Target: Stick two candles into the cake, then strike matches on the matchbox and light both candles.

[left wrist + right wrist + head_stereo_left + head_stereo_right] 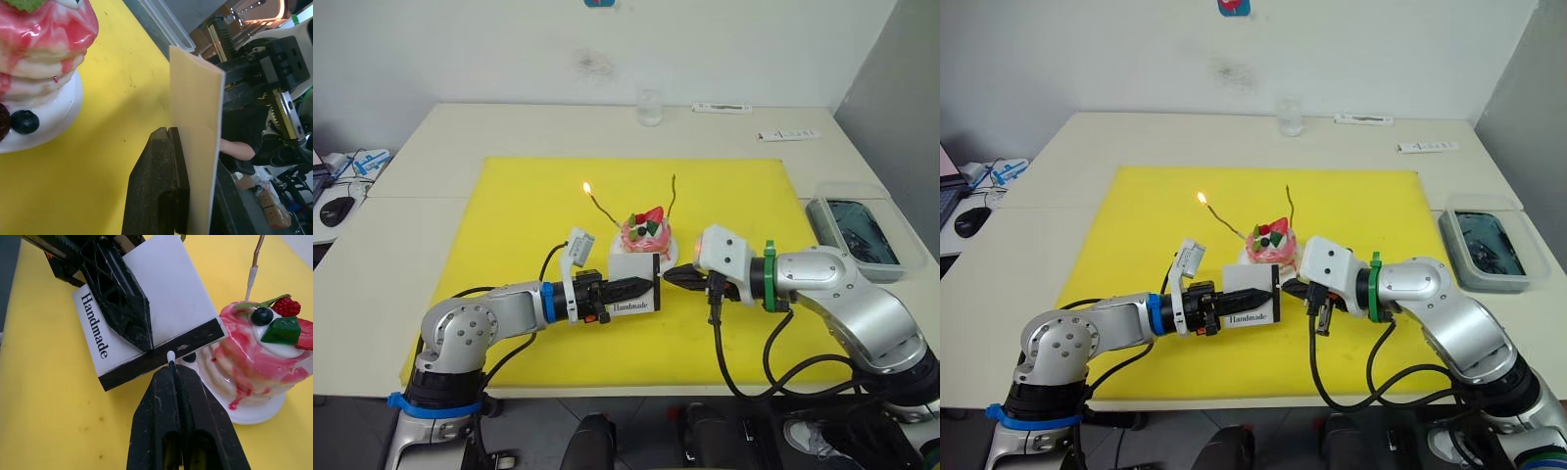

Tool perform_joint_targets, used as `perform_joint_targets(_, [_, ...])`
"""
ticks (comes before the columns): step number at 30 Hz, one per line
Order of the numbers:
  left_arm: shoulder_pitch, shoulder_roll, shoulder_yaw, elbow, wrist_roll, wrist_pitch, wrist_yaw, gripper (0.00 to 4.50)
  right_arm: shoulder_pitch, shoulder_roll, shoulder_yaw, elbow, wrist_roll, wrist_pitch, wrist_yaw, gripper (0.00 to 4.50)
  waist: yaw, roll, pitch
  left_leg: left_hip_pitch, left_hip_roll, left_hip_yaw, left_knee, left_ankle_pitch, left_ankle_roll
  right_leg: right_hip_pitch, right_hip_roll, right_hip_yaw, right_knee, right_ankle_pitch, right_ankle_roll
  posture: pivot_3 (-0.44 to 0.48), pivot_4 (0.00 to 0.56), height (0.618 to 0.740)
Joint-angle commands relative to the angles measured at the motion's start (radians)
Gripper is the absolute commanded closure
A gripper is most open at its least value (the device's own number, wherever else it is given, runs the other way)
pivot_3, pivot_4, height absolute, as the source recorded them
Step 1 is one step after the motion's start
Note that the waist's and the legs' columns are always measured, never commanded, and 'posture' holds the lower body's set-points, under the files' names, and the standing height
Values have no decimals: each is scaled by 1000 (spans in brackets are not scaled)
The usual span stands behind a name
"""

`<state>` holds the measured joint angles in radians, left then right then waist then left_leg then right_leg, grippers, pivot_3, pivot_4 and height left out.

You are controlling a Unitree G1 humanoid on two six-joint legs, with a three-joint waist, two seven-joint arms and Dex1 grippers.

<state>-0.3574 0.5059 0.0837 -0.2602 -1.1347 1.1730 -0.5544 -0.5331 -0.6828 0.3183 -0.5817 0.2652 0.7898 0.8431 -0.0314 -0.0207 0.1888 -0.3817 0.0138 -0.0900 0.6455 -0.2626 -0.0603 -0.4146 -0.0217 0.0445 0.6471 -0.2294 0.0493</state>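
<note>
The pink cake [644, 235] stands on its white plate in the middle of the yellow mat [529, 206]. Both candles are stuck in it: the left candle [602, 208] burns with a small flame [587, 188], and the right candle [673, 196] is unlit. Just in front of the cake my left gripper [646, 286] is shut on the white "Handmade" matchbox [146, 308], held upright on edge. Facing it, my right gripper [674, 278] is shut on a match [170, 357], whose whitish tip touches the box's dark striking strip [146, 364].
A drinking glass [649, 106] and two flat white objects [722, 108] [788, 135] lie at the table's far edge. A clear plastic container [857, 230] sits right of the mat. A computer mouse [337, 209] is on the desk at far left.
</note>
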Motion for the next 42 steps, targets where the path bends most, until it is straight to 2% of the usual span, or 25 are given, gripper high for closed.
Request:
perform_joint_targets(1, [-21,-1,10,-8,-11,-2,-16,4500,-17,4,10,-10,-12,-24,-3,4474,0,0,0,0,0,0,0,0,0,0,0,0,0,0,0,0,150,740])
perform_joint_targets(12, [-32,-22,8,-8,-18,-9,-11,4500,-17,-6,70,-3,-58,-66,26,4474,0,0,0,0,0,0,0,0,0,0,0,0,0,0,0,0,150,740])
perform_joint_targets(15, [-68,-42,47,24,-46,-13,14,4500,21,-75,161,-23,-117,-108,83,4474,2,0,0,0,0,0,0,0,0,0,0,0,0,0,0,0,150,740])
perform_joint_targets(18, [-100,-35,102,57,-81,-4,32,4500,65,-134,185,-49,-142,-135,116,4474,3,0,0,-1,0,-1,0,0,0,0,0,-1,-1,0,0,0,150,740])
perform_joint_targets(21, [-135,-1,172,96,-146,26,53,4500,84,-148,148,-106,-100,-112,138,4474,-4,0,0,-1,0,-1,0,0,0,0,0,-1,0,0,0,0,150,740])
perform_joint_targets(26, [-73,51,159,38,-174,78,40,4500,51,-104,58,-117,-31,-50,124,4474,-12,0,0,1,0,-1,0,0,0,0,0,0,1,0,0,0,150,740])
perform_joint_targets(35, [18,74,96,-51,-120,59,6,4500,43,-90,-18,-101,14,-5,93,4474,3,0,0,0,0,-1,0,0,0,0,0,-1,0,0,0,0,150,740])
perform_joint_targets(42, [9,47,61,-38,-66,19,6,4500,7,-58,-32,-96,38,26,64,4474,2,0,0,0,0,-1,0,0,0,0,0,-1,0,0,0,0,150,740])
